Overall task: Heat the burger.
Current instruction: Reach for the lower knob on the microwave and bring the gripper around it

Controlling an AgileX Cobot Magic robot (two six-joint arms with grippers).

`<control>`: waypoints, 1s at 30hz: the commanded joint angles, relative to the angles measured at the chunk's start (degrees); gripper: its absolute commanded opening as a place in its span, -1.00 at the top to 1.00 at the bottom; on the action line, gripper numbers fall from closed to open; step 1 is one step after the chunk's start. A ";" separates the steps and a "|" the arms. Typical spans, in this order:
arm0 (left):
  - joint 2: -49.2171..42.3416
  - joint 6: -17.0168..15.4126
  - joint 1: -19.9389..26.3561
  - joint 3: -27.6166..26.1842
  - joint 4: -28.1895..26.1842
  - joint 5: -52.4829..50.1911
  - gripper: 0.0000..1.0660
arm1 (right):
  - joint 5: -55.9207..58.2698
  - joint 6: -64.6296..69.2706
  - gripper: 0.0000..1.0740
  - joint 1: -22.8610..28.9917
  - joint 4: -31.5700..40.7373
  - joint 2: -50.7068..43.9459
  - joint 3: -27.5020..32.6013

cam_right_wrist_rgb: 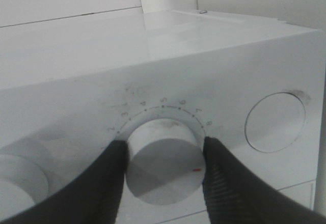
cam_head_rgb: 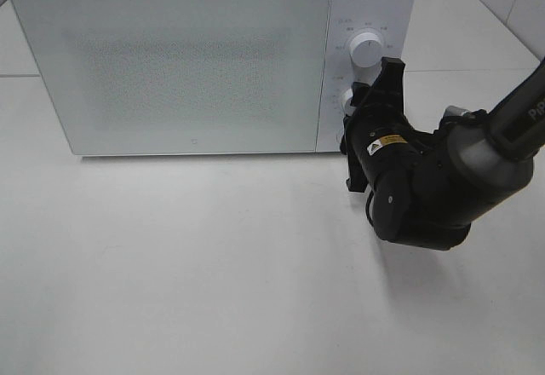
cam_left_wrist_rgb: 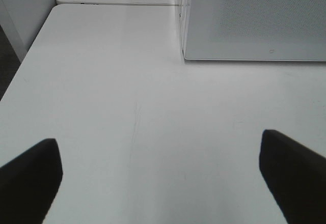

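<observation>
The burger shows in no view. The white microwave (cam_head_rgb: 187, 60) stands at the back of the table with its door shut, and the frosted door hides the inside. My right gripper (cam_head_rgb: 351, 106) is at the control panel, shut on the lower knob (cam_head_rgb: 347, 98). In the right wrist view both fingers (cam_right_wrist_rgb: 114, 173) press the sides of this knob (cam_right_wrist_rgb: 160, 170), whose red mark points to the lower right. My left gripper (cam_left_wrist_rgb: 160, 173) hangs open over the bare table, short of the microwave's front corner (cam_left_wrist_rgb: 184, 56), with nothing between its fingers.
The upper knob (cam_head_rgb: 366, 49) sits just above the gripped one. A round button (cam_right_wrist_rgb: 275, 122) lies on the other side of it on the panel. White tabletop (cam_head_rgb: 187, 264) stretches in front of the microwave. The table's edge (cam_left_wrist_rgb: 20, 76) runs along the side of the left wrist view.
</observation>
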 commanded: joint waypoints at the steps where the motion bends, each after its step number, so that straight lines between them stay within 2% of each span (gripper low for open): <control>1: -1.32 -0.29 -0.34 0.17 -0.57 -0.40 -0.89 | -8.71 0.80 0.92 -0.40 0.40 -0.63 -1.20; 10: -1.32 -0.29 -0.34 0.17 -0.57 -0.40 -0.89 | -8.71 -0.06 0.80 -0.40 0.97 -0.63 -1.20; 12: -1.32 -0.29 -0.34 0.17 -0.57 -0.40 -0.89 | -8.71 -1.55 0.62 -0.40 1.89 -0.63 -1.20; 15: -1.32 -0.29 -0.34 0.17 -0.57 -0.40 -0.89 | -8.71 -1.66 0.56 -0.40 2.23 -0.63 -1.20; 16: -1.32 -0.29 -0.34 0.17 -0.57 -0.40 -0.89 | -8.77 -2.12 0.41 -0.40 3.61 -0.63 -1.20; 18: -1.32 -0.29 -0.34 0.17 -0.57 -0.40 -0.89 | -8.77 -2.35 0.35 -0.40 4.07 -0.63 -1.20; 20: -1.32 -0.29 -0.34 0.17 -0.57 -0.40 -0.89 | -8.71 -2.58 0.10 -0.40 4.93 -0.63 -1.20; 21: -1.32 -0.29 -0.34 0.17 -0.57 -0.40 -0.89 | -8.71 -2.58 0.10 -0.40 4.93 -0.63 -1.20; 23: -1.32 -0.29 -0.34 0.17 -0.57 -0.40 -0.89 | -8.71 -2.81 -0.28 -0.40 5.84 -0.63 -1.20; 24: -1.32 -0.29 -0.34 0.17 -0.57 -0.40 -0.89 | -8.71 -2.81 -0.28 -0.40 5.84 -0.63 -1.20; 26: -1.32 -0.29 -0.34 0.17 -0.57 -0.40 -0.89 | -8.25 -4.07 -0.50 -0.40 4.53 -0.63 -1.20; 30: -1.32 -0.29 -0.34 0.17 -0.57 -0.40 -0.89 | -8.08 -4.30 -0.52 -0.40 1.32 -0.97 -0.46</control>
